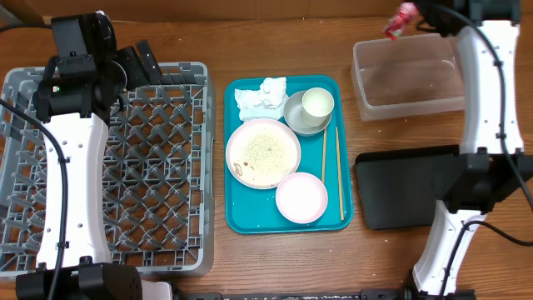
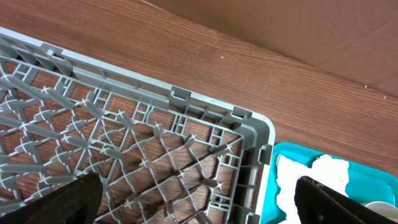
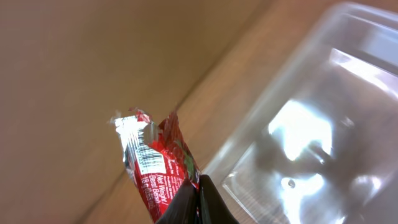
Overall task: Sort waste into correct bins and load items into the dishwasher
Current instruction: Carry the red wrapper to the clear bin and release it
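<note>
My right gripper (image 3: 198,200) is shut on the red-and-white snack wrapper (image 3: 158,162), holding it in the air at the back left corner of the clear plastic tub (image 1: 408,77); the wrapper also shows in the overhead view (image 1: 400,20). The black tray (image 1: 406,187) lies in front of the tub. The teal tray (image 1: 241,212) holds the crumpled napkin (image 1: 261,96), a white cup (image 1: 317,103) inside a grey bowl (image 1: 293,117), a round plate (image 1: 263,152) with rice scraps, a small white-pink bowl (image 1: 301,198) and chopsticks (image 1: 340,171). My left gripper (image 2: 199,214) is open and empty over the grey dish rack (image 1: 158,179).
A brown cardboard wall runs along the back of the wooden table. The right arm's white link stretches over the black tray and the tub's right side. The left arm reaches over the rack's left half.
</note>
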Controlling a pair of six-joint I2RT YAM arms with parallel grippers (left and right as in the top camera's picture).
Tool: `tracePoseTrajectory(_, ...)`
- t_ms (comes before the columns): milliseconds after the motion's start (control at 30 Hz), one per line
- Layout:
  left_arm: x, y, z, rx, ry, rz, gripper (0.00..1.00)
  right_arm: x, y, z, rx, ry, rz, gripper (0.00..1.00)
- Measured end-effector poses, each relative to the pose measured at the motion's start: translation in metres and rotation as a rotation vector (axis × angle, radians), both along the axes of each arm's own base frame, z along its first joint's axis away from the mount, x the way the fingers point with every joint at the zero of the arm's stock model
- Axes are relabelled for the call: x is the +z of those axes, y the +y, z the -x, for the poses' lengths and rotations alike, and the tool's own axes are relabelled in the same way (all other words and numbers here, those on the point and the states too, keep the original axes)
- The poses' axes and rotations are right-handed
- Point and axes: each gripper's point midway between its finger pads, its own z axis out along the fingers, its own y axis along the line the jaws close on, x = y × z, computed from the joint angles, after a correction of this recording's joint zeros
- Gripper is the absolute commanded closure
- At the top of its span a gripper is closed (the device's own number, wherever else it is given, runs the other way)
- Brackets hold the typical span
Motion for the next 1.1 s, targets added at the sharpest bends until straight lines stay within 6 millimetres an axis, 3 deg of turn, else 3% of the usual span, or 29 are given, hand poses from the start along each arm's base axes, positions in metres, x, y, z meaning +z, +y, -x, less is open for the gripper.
tracePoseTrajectory(67, 0.000, 0.000, 0.000, 0.000, 0.001, 0.000, 0.00, -0.017, -0.013, 0.001, -0.067, 0.026, -0.053, 0.66)
tracePoseTrajectory(133, 0.000, 0.000, 0.000, 0.000, 0.000, 0.000, 0.00, -0.029, -0.018, -0.001, -0.100, 0.033, -0.081, 0.18)
tracePoseTrajectory(167, 0.000, 0.000, 0.000, 0.000, 0.001, 0.000, 0.00, -0.035, -0.018, -0.002, -0.108, 0.040, -0.090, 0.04)
tracePoseTrajectory(200, 0.000, 0.000, 0.000, 0.000, 0.000, 0.000, 0.00, -0.042, -0.017, -0.002, -0.114, 0.049, -0.100, 0.00)
tracePoseTrajectory(333, 0.000, 0.000, 0.000, 0.000, 0.001, 0.000, 0.00, -0.063, -0.013, 0.005, -0.124, 0.106, -0.124, 0.00)
tracePoseTrajectory(500, 0.000, 0.000, 0.000, 0.000, 0.001, 0.000, 0.00, -0.066, -0.003, 0.006, -0.108, 0.119, -0.160, 0.00)
tracePoseTrajectory(633, 0.000, 0.000, 0.000, 0.000, 0.000, 0.000, 0.00, -0.062, 0.029, -0.001, -0.011, 0.099, -0.238, 0.00)
tracePoseTrajectory(767, 0.000, 0.000, 0.000, 0.000, 0.001, 0.000, 0.00, -0.041, 0.092, -0.019, 0.270, -0.009, -0.257, 0.00)
tracePoseTrajectory(833, 0.000, 0.000, 0.000, 0.000, 0.001, 0.000, 0.00, -0.032, 0.134, -0.021, 0.446, -0.062, -0.201, 0.00)
tracePoseTrajectory(967, 0.000, 0.000, 0.000, 0.000, 0.001, 0.000, 0.00, -0.032, 0.225, -0.005, 0.727, -0.098, -0.024, 0.00)
tracePoseTrajectory(1100, 0.000, 0.000, 0.000, 0.000, 0.001, 0.000, 0.00, -0.048, 0.300, 0.019, 0.879, -0.091, 0.160, 0.00)
